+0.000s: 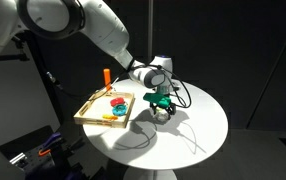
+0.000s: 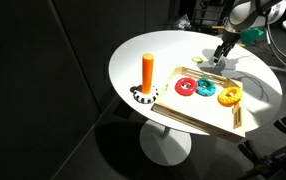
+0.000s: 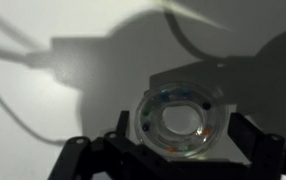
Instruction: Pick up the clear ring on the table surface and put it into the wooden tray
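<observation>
Tabletop: clear ring under end effector

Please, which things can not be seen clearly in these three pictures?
- Clear ring: it shows clearly only in the wrist view. In both exterior views it is too small to make out clearly below the pincer.
- Grip: only the wrist view shows that the fingers do not touch the ring.
- Wooden tray: it lies outside the wrist view.
</observation>
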Robot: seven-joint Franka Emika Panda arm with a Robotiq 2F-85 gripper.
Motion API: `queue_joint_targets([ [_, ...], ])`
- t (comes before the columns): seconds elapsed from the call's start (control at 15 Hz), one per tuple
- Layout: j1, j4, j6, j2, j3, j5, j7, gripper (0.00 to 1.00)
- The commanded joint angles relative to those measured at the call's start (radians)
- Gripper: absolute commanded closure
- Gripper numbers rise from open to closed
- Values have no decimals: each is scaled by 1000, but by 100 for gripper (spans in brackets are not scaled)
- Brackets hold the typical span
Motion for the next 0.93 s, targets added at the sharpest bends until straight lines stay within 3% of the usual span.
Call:
queue_joint_targets([
  [0.0, 2, 49, 9, 32, 7, -28, 16, 0],
  [0.8, -11, 103, 26, 95, 19, -23, 7, 0],
  [0.87, -12, 104, 27, 97, 21, -23, 5, 25],
])
